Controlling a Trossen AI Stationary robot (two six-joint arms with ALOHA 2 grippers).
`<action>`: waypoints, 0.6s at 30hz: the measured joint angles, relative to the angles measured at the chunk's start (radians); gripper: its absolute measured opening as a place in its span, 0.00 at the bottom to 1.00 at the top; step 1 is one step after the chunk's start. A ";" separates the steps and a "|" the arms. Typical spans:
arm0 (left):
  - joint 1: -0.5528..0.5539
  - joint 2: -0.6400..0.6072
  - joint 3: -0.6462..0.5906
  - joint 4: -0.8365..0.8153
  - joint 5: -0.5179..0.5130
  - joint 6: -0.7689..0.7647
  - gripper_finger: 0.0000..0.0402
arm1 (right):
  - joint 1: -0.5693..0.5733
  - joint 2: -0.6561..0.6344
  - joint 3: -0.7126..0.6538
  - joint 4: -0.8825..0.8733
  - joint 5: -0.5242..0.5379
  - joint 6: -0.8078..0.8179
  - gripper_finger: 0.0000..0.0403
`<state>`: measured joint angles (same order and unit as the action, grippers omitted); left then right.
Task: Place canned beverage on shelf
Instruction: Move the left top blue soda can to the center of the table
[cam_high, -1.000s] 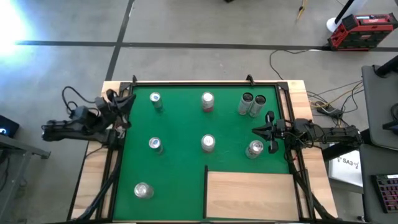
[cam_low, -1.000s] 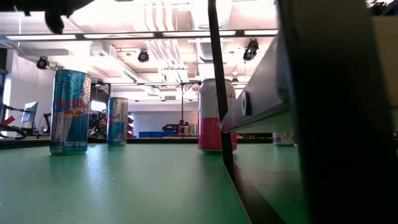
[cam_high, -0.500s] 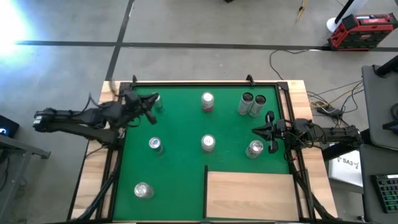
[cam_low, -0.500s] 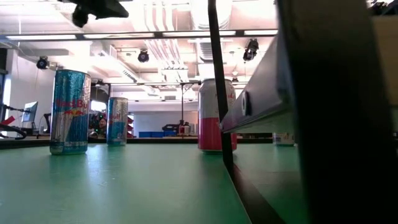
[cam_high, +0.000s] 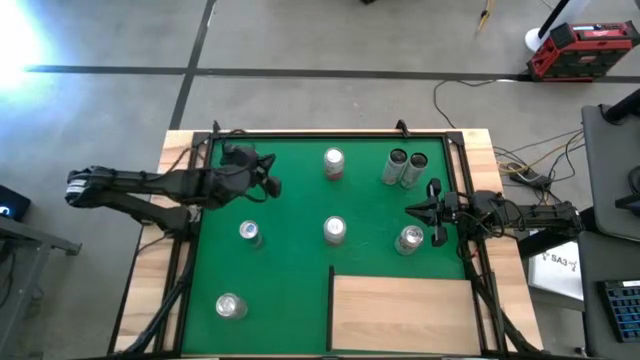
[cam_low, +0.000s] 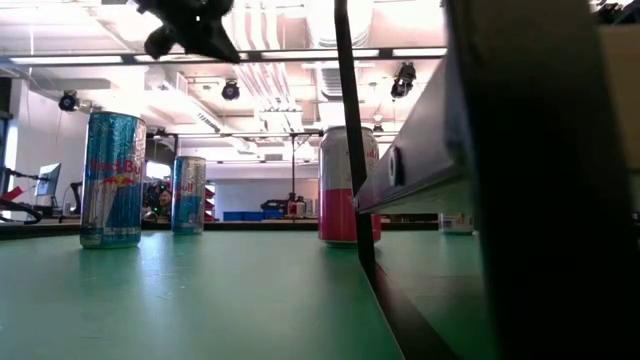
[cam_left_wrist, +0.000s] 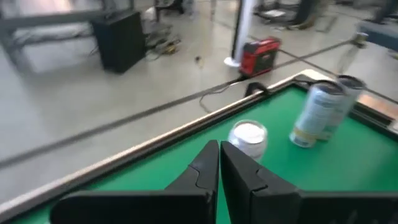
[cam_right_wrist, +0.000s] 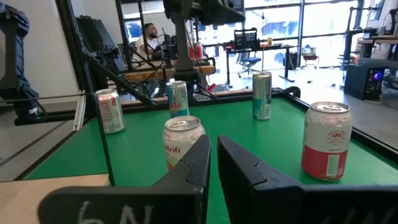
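Green desk (cam_high: 290, 260), cans scattered: I'm reaching, left claw (cam_high: 272, 186) shut, empty, right claw (cam_high: 412, 210) likewise; next, open over the twelve-o'clock can (cam_high: 333, 161).

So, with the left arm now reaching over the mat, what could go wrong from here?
1. The left gripper is shut; if it goes down on a can without opening, it may knock the can over.
2. The two cans at the back right stand close together, so grasping one could push the other.
3. The right gripper waits beside a can; a careless move may tip it.
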<state>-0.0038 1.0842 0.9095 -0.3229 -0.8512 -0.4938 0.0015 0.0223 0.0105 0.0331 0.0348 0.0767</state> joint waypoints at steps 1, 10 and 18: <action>0.004 0.009 0.000 -0.014 -0.001 -0.039 0.00 | 0.000 0.000 0.000 0.000 0.000 -0.001 0.06; 0.049 0.031 0.000 -0.343 0.011 -0.548 0.00 | 0.000 0.000 0.000 0.000 0.000 0.000 0.06; 0.103 0.031 0.000 -0.481 0.136 -0.788 0.00 | 0.000 0.000 0.000 0.000 0.000 0.001 0.06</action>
<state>0.0993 1.1156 0.9092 -0.8038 -0.7152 -1.2823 0.0016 0.0223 0.0105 0.0332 0.0349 0.0772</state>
